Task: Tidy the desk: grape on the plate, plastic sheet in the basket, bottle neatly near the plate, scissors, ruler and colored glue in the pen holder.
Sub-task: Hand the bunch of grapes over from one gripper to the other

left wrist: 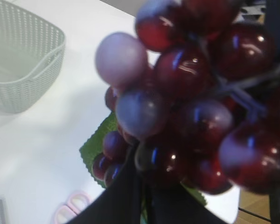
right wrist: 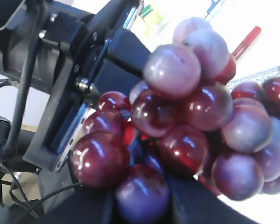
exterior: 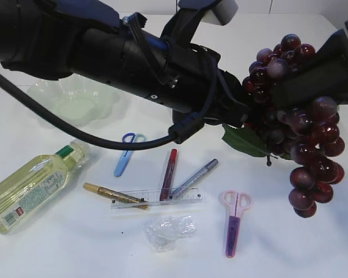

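We see the grape bunch (exterior: 298, 124) held up above the bench (exterior: 290, 255), to the right of the pink scissors (exterior: 235, 223), with both tools closed on it. The left tool (exterior: 249, 110) is clamped tight at the bunch's left side; the right tool (exterior: 281, 92) grips its top, jaws partly apart around it.

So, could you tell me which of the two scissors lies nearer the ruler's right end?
The pink scissors, just right of the ruler; the blue scissors lie farther back.
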Robot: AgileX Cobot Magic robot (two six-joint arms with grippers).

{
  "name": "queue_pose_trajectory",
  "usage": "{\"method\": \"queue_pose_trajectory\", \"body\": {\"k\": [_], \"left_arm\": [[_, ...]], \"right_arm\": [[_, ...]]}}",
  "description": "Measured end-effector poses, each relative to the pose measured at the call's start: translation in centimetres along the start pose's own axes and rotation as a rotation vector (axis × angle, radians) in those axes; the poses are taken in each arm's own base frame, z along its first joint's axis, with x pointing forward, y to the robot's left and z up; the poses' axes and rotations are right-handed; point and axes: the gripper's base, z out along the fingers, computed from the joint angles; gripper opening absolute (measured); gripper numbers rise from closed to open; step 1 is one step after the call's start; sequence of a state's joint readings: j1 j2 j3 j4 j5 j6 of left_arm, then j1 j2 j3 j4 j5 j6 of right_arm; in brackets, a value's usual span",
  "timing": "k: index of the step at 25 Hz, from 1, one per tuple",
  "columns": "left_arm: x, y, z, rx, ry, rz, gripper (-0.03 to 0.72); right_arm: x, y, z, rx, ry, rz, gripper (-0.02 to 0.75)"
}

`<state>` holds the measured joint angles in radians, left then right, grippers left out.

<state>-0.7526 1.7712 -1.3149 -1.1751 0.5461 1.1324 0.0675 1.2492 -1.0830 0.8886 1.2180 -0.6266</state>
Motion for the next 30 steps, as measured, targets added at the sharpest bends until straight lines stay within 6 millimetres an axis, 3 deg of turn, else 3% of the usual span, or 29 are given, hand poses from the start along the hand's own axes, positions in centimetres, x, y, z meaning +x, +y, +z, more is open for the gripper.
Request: {"method": "queue_pose_trajectory", "body": {"k": [4,10,13,17,30], "left_arm": [[0.4,-0.4,0.0,0.04,0.041,0.01,0.075],[0.7,-0.5,0.0,0.057,0.075,0.012,0.503],[0.6,-0.3,0.0,0.034,0.069,0.003,0.627],[0.4,0.1,0.0,-0.014,0.046,0.002,0.664],[0.0,0.7,0.1,-0.125,-0.001,0.041,0.669]], "right_arm": [[-0.1,0.1,-0.1,0.002,-0.002,-0.006,0.183],[-1.3,0.9,-1.1,0.017,-0.041,-0.054,0.185],[-1.4,0.9,-1.2,0.021,-0.039,-0.06,0.185],[-1.3,0.8,-1.2,0.026,-0.036,-0.062,0.185],[-1.3,0.8,-1.2,0.026,-0.036,-0.062,0.185]]}}
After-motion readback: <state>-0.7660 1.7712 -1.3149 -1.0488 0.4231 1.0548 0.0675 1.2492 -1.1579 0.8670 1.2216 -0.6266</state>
